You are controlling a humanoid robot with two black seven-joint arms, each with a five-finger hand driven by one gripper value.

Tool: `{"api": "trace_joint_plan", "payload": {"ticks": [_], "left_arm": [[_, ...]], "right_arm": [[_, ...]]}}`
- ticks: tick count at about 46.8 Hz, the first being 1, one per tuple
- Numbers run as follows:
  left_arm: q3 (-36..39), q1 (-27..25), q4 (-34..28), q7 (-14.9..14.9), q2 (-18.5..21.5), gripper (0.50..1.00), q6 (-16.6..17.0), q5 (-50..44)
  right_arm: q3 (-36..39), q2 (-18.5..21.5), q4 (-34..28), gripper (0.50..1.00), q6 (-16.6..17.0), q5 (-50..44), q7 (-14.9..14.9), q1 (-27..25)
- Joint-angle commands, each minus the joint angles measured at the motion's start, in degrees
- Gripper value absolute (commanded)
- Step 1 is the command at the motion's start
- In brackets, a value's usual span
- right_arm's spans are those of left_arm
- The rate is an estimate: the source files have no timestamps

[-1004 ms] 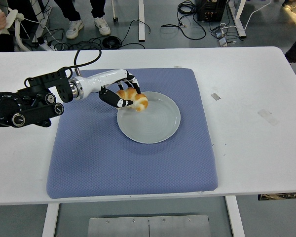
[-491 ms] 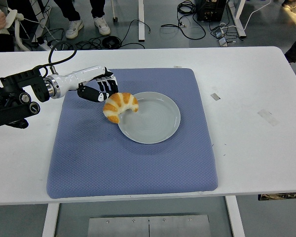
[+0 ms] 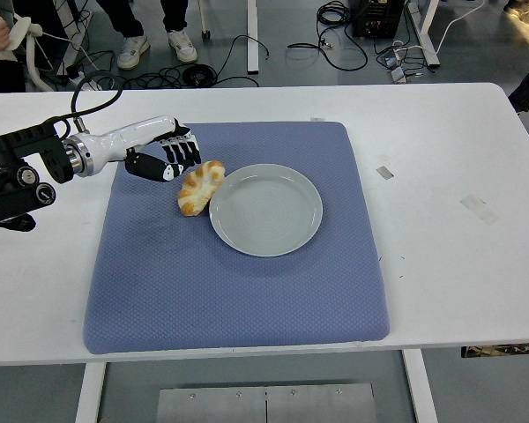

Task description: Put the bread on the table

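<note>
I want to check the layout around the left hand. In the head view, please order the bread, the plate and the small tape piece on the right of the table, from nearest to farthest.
From the left hand:
1. Bread, just right of it on the blue mat.
2. Plate, mat centre.
3. Tape piece, right of the mat.

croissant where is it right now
In the head view the croissant lies on the blue mat, just off the left rim of the grey plate, with the left robot hand close by on its upper left.
</note>
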Motion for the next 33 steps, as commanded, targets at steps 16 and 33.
{"api": "trace_joint_plan", "payload": {"ticks": [16,33], "left_arm": [[0.2,0.8,-1.1,-1.2,4.3,0.500,0.0,0.0],[-1.4,1.8,-2.3,-1.0,5.3,0.760,0.2,-0.9]], "right_arm": [[0.0,0.0,0.0,1.000,0.0,0.0,0.0,-0.1],[0.0,0.0,-0.1,1.000,0.0,0.0,0.0,0.0]]}}
